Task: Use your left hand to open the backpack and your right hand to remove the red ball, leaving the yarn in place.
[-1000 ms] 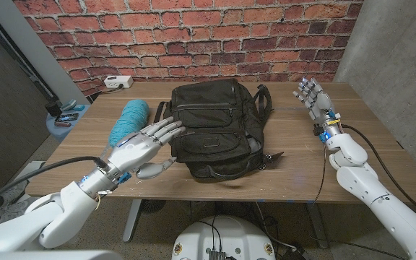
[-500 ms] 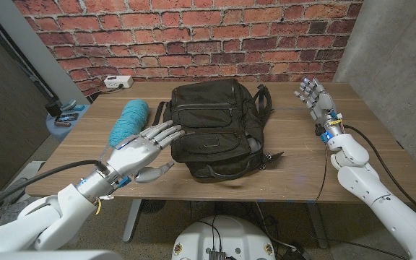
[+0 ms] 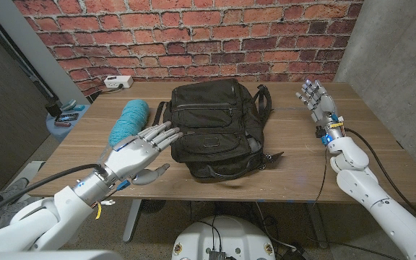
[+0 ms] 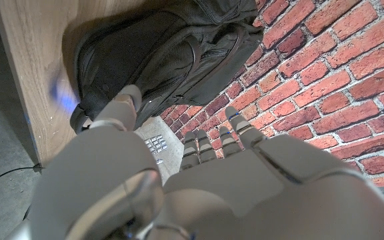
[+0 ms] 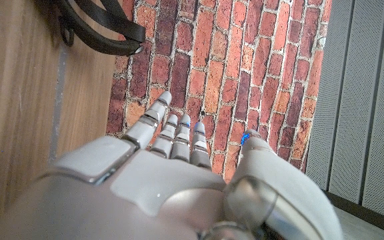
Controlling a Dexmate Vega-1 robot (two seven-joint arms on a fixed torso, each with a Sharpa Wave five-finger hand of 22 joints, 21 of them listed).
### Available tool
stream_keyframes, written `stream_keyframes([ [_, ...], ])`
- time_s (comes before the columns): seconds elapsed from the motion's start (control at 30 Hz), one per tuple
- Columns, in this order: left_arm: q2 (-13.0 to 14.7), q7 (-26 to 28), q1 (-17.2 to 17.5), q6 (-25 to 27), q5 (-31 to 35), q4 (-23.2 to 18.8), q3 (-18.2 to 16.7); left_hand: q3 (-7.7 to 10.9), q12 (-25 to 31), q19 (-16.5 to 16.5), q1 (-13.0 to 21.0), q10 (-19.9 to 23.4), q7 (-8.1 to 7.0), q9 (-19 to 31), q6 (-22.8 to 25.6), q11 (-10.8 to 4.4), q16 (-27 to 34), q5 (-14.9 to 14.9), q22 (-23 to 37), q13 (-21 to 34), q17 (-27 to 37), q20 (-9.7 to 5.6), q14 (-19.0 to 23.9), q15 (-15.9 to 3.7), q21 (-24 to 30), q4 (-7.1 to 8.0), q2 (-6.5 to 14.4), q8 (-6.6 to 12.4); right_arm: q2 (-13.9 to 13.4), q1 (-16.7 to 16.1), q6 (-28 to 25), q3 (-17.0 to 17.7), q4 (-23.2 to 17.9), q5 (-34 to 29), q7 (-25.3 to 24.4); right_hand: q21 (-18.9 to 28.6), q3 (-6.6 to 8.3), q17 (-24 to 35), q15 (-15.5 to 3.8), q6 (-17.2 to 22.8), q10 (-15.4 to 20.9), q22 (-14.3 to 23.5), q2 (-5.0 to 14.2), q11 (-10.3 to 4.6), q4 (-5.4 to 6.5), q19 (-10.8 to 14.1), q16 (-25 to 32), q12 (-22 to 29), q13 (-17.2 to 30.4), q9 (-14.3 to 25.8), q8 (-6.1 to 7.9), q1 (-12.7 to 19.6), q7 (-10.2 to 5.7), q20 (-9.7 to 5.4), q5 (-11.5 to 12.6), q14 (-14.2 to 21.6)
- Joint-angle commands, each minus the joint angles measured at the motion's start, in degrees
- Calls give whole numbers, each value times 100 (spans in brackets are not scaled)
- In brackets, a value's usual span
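— Looking at the bench [image 3: 280, 173], where does the backpack [image 3: 215, 130] sit?
— Near the middle, lying closed, black, with its straps [image 3: 264, 97] sticking out at its left and right sides. A ball of teal yarn [image 3: 130, 118] lies just beside it on the robot's left, outside the bag.
— And the left robot hand [image 3: 139, 148]?
— It hovers at the backpack's left edge, fingers [image 3: 166, 131] spread and stretched toward the fabric, thumb lower, near the bench. It holds nothing. Whether the fingertips actually touch the bag, I cannot tell. From the left wrist view, the same hand [image 4: 199, 180] reaches out with the backpack [image 4: 159, 53] ahead of it.
— The right robot hand [image 3: 316, 97]?
— Well apart from the bag, over the far right part of the bench, fingers straight and slightly apart, gripping nothing. The right wrist view shows that hand [image 5: 172, 167] open too, with a black strap loop [image 5: 102, 30] on the wood ahead of it.
— Any red ball?
— None I can point to; the bag is shut.
— Anything else?
— A white power strip [image 3: 118, 81] rests at the bench's far left corner.
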Motion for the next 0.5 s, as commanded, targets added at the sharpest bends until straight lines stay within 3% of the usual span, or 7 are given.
stream_keyframes([
  [0.03, 4, 225, 82, 352, 560, -56, 34, -18, 78, 74, 98, 112, -3, 29, 115, -46, 73, -17, 20, 28, 34, 3, 126, -2, -5, 21, -27, 53, 123, -16, 125, 34, 135, 91, 67, 30, -1, 19, -15, 15, 59, 8, -41, 11, -35, 25, 47, 28, 15, 18, -3, 24, 12, -41, -10, 34],
  [0.3, 68, 477, 81, 729, 803, 60, 203, -22, 195, 164, 245, 271, -54, 38, 287, -102, 87, -32, 22, 70, 37, -3, 276, -45, -7, 31, -76, 94, 184, -5, 177, 58, 249, 182, 166, 32, 3, 19, -12, 27, 69, 8, -41, 1, -46, 31, 52, 31, 16, 18, 2, 23, 12, -37, -10, 44],
  [0.5, 148, 971, 9, 1103, 962, 286, 491, -32, 262, 220, 313, 348, -80, 46, 381, -113, 107, -42, 24, 98, 39, 5, 403, -86, -6, 44, -99, 111, 199, -7, 223, 94, 305, 218, 211, 36, 4, 24, -15, 44, 85, 8, -36, 7, -46, 42, 57, 38, 17, 18, 9, 11, 13, -40, -11, 51],
])
